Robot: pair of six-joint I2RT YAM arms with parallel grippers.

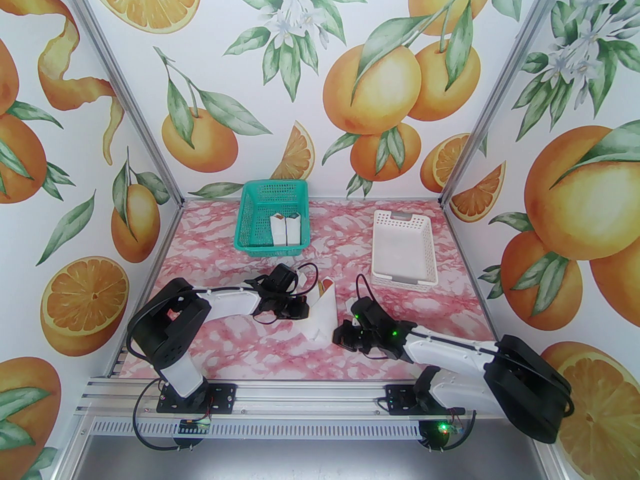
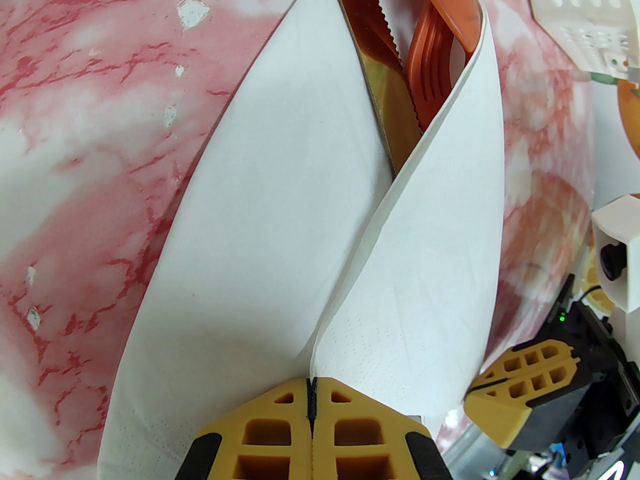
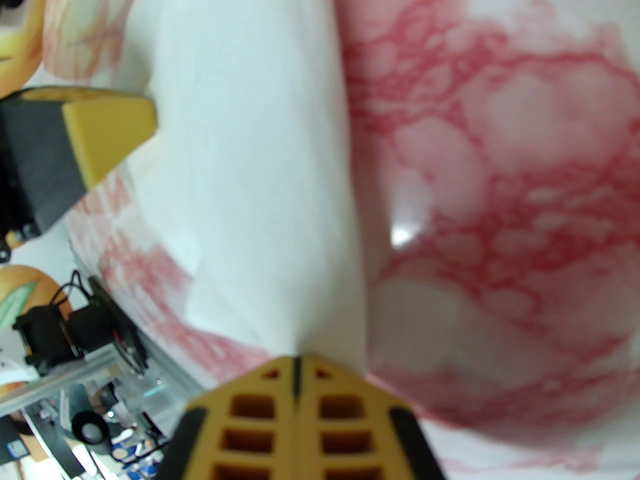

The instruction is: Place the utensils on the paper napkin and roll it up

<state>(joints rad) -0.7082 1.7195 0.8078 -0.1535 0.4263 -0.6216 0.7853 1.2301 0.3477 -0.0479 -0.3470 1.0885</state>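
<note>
White paper napkin [image 2: 260, 218] half-rolled around orange and olive utensils [image 2: 430, 68]

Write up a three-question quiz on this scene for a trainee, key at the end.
1. True or false: the left gripper and the right gripper are both shut on the paper napkin.
2. How many utensils peek from the napkin's open end in the left wrist view? A. one B. two C. three
3. Fill in the colour: the two wrapped bundles sit in the ____ basket.

Key: 1 true; 2 C; 3 green.
</note>
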